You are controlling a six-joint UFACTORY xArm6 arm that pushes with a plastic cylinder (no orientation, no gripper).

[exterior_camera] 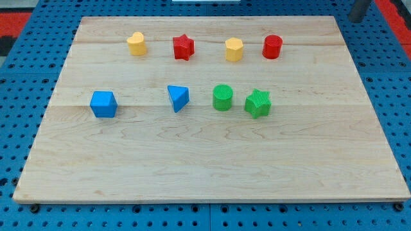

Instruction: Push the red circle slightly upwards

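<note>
Our red circle (272, 47) sits in the far row of the bench (205, 160), the last block at the view's right, just beside the yellow hexagon (234, 49) at its 9 o'clock. Further along that row at 9 o'clock stand the red star (183, 47) and the yellow heart (136, 43). The near row holds the blue cube (103, 104), blue triangle (178, 98), green circle (223, 97) and green star (258, 103), all well apart from the circle, toward its 6 to 8 o'clock.

Our tool is only a rod (358, 10), seen at the view's top right corner, off the bench edge. It has nothing to open or close and holds nothing; its very end, my tip, is hard to make out against the blue surround, so we cannot place it exactly.

The relation that matters: from the rod, the circle lies at about 8 o'clock. To send it toward 12 o'clock, we judge the tip must first travel round to the circle's 6 o'clock side, into the clear wood between it and the green star, then nudge briefly. The circle is a round block with no long axis, so an off-centre contact could make it slide sideways, toward the hexagon or the bench's edge.
</note>
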